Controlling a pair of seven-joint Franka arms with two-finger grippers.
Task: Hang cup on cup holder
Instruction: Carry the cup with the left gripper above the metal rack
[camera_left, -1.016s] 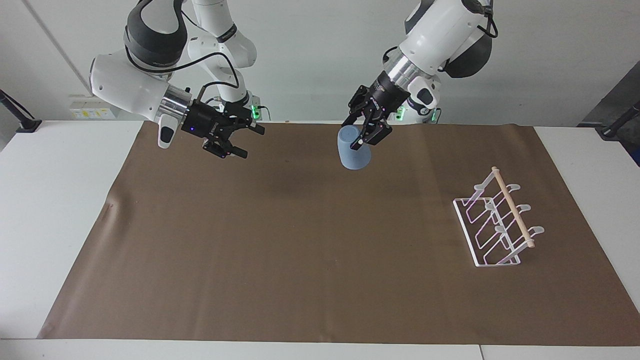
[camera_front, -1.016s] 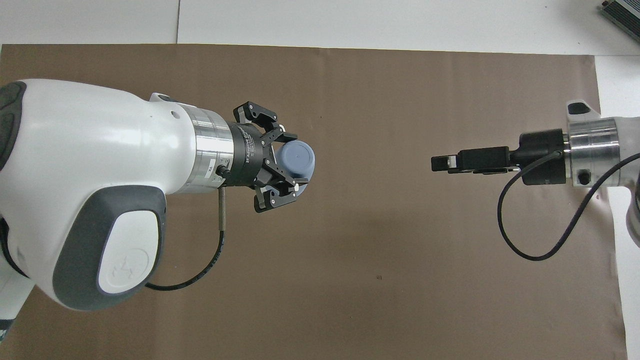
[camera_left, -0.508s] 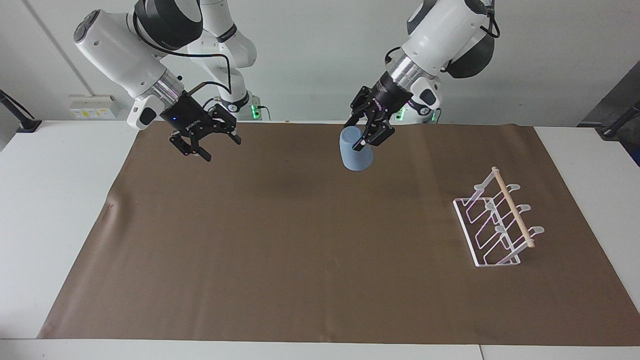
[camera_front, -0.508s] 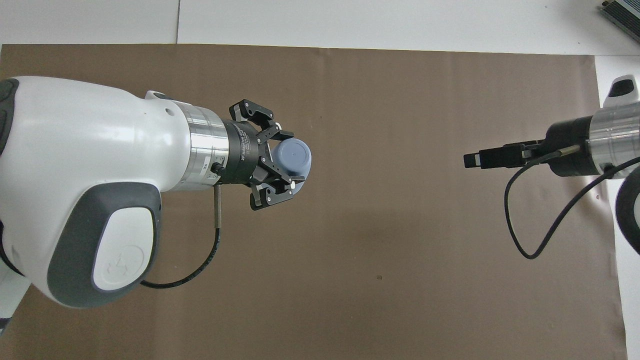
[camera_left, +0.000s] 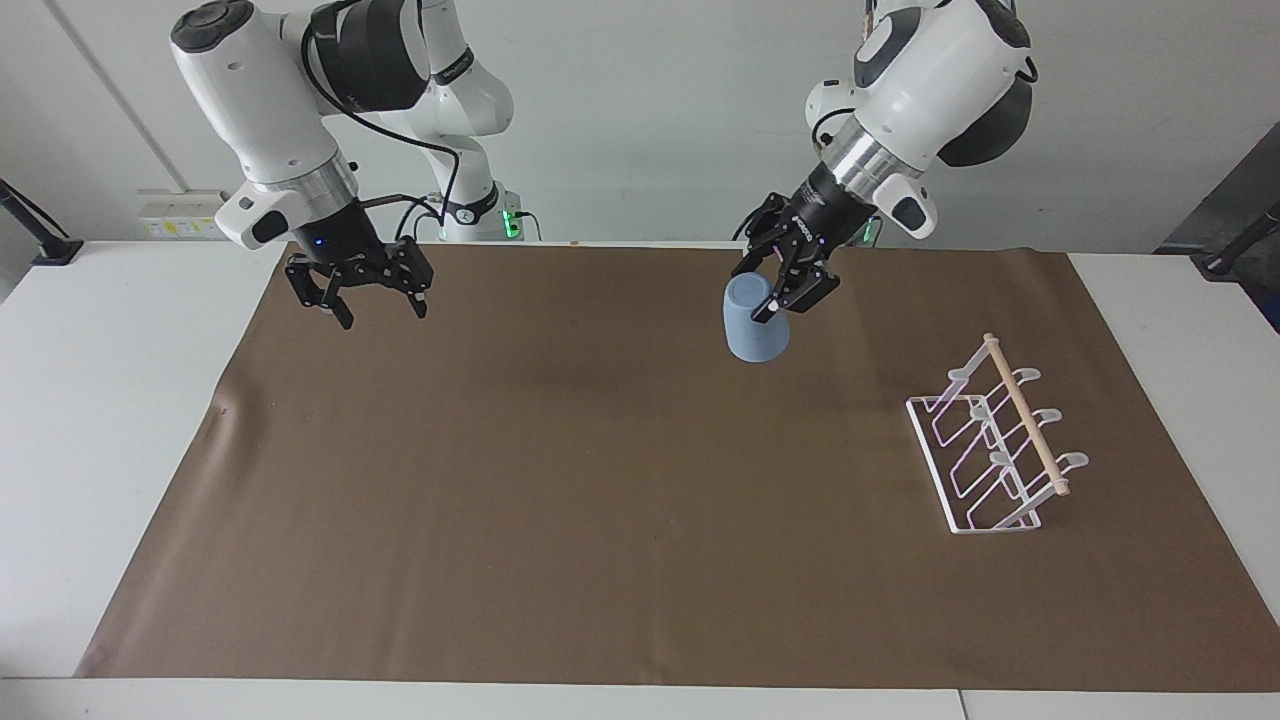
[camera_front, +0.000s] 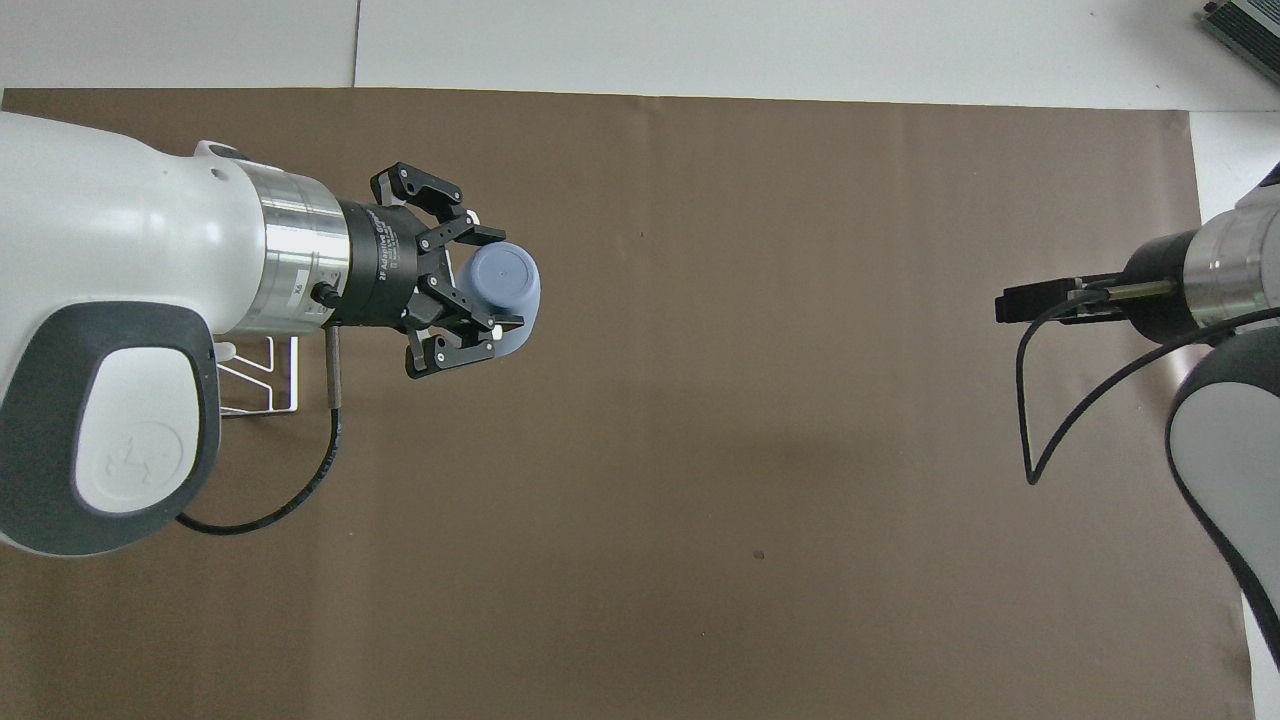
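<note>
My left gripper (camera_left: 765, 296) is shut on the light blue cup (camera_left: 757, 335) and holds it in the air, base up and slightly tilted, over the brown mat. In the overhead view the cup (camera_front: 510, 285) shows its flat base between the left gripper's (camera_front: 492, 290) fingers. The white wire cup holder (camera_left: 990, 440) with its wooden dowel stands on the mat toward the left arm's end, apart from the cup. Only a corner of the cup holder (camera_front: 262, 385) shows under the left arm in the overhead view. My right gripper (camera_left: 378, 310) is open and empty, pointing down over the mat's edge at the right arm's end.
The brown mat (camera_left: 600, 500) covers most of the white table (camera_left: 120, 420). The right gripper (camera_front: 1020, 303) shows edge-on in the overhead view, with its cable looping below it.
My left gripper has carried the cup toward the left arm's end, closer to the cup holder. My right arm has drawn back toward its own end and turned its gripper downward.
</note>
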